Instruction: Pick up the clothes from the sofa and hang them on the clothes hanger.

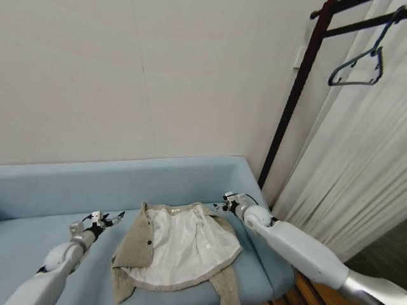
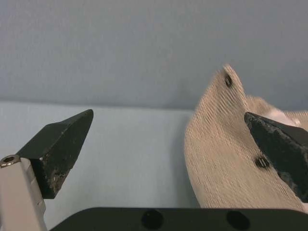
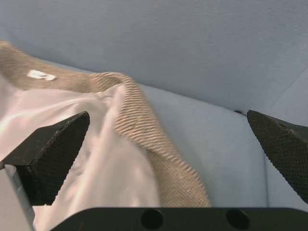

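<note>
**A:** How did the jaws stand?

**B:** Both pairs were spread wide and held nothing. The left gripper [image 1: 108, 220] hovered low over the seat, just beside the edge of the jacket [image 1: 184, 244] on the robot's left. In its wrist view the dark, wedge-shaped fingertips [image 2: 62, 144] looked scuffed. Between them stood a raised flap of ribbed beige knit with two small dark buttons (I couldn't tell whether one tip touched the cloth).

**A:** And the other one?

**B:** The right gripper [image 1: 222, 206] sat at the jacket's far right corner, near the collar. Its tips were black and finely cross-hatched. Between them ran the corded knit edge, with smooth, pale lining beside it.

**A:** How did the jacket lie?

**B:** It lay open and flat on the cushion of the pale blue sofa [image 1: 76, 184]. The lining faced up, the collar pointed toward the backrest, and a small white label showed at the neck. The left front was folded over, showing its knit face.

**A:** And the hanger?

**B:** The thin, dark hanger [image 1: 359, 67] hung from the bar of a dark rack [image 1: 292, 101] up on the right, well apart from the jacket. The rack's post slanted past a white pleated curtain [image 1: 356, 178].
</note>
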`<state>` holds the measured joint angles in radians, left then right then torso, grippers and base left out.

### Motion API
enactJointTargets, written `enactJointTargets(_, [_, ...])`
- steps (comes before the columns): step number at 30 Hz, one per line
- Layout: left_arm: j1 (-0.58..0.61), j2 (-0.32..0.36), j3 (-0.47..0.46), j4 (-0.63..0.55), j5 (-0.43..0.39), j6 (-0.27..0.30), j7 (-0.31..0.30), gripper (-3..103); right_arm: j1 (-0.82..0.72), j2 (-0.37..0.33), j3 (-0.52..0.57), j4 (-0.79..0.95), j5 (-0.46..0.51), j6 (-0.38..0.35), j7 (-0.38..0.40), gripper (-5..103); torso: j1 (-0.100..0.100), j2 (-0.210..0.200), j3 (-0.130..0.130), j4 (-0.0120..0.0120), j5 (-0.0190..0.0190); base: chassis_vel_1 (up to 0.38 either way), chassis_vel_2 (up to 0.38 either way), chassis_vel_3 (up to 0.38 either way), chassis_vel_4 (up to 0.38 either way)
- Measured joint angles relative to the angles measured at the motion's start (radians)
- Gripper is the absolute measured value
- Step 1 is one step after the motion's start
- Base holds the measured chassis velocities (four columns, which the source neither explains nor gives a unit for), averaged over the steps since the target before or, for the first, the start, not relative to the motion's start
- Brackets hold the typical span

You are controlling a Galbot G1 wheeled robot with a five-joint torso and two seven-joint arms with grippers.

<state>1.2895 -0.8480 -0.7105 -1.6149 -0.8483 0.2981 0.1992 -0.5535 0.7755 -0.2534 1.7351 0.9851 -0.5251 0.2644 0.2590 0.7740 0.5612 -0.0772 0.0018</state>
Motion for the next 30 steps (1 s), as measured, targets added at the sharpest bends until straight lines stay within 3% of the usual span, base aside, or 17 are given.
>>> enactJointTargets(4, [0.117,-0.039,-0.033,-0.184,0.013,0.046,-0.098,100,-0.069,-0.021,0.063,0.083,0.004,-0.009,-0.015,100,0.0,0.0,0.0,-0.0003,-0.0001,0.0,0.0,0.0,0.0])
enactJointTargets(6, [0.161,-0.076,-0.007,-0.294,0.034,0.074,-0.217,100,-0.109,-0.025,0.096,0.129,0.004,-0.011,-0.021,100,0.0,0.0,0.0,-0.0008,0.0002,0.0,0.0,0.0,0.0])
enactJointTargets(7, [0.169,-0.097,0.039,-0.348,0.059,0.11,-0.323,100,-0.131,-0.025,0.113,0.152,0.004,-0.011,-0.024,100,0.0,0.0,0.0,-0.0009,0.0002,0.0,0.0,0.0,0.0])
enactJointTargets(8, [0.169,-0.097,0.039,-0.348,0.059,0.11,-0.323,100,-0.131,-0.025,0.113,0.152,0.004,-0.011,-0.024,100,0.0,0.0,0.0,-0.0009,0.0002,0.0,0.0,0.0,0.0])
enactJointTargets(10, [0.161,-0.123,0.146,-0.394,0.142,0.185,-0.48,100,-0.16,-0.023,0.136,0.18,0.001,-0.011,-0.031,100,0.0,0.0,0.0,-0.0008,-0.0002,0.0,0.0,0.0,0.0])
enactJointTargets(13, [0.11,-0.156,0.314,-0.396,0.298,0.221,-0.585,100,-0.19,-0.031,0.155,0.198,-0.015,-0.011,-0.062,100,0.0,0.0,0.0,-0.0009,-0.0002,0.0,0.0,0.0,0.0])
enactJointTargets(14, [0.11,-0.156,0.314,-0.396,0.298,0.221,-0.585,100,-0.19,-0.031,0.155,0.198,-0.015,-0.011,-0.062,100,0.0,0.0,0.0,-0.0009,-0.0002,0.0,0.0,0.0,0.0])
enactJointTargets(16, [0.075,-0.167,0.412,-0.359,0.405,0.222,-0.603,100,-0.205,-0.041,0.169,0.201,-0.018,-0.01,-0.073,100,0.0,0.0,0.0,-0.001,-0.0001,0.0,0.0,0.0,0.0])
enactJointTargets(19, [0.043,-0.169,0.511,-0.301,0.502,0.222,-0.617,100,-0.238,-0.06,0.204,0.206,-0.018,-0.009,-0.086,100,0.0,0.0,0.0,-0.0011,-0.0003,0.0,0.0,0.0,0.0])
enactJointTargets(30, [0.048,-0.162,0.529,-0.255,0.558,0.258,-0.637,102,-0.295,-0.08,0.248,0.19,-0.019,-0.002,-0.11,100,0.0,0.0,0.0,-0.0006,-0.0001,0.0,0.0,0.0,0.0])
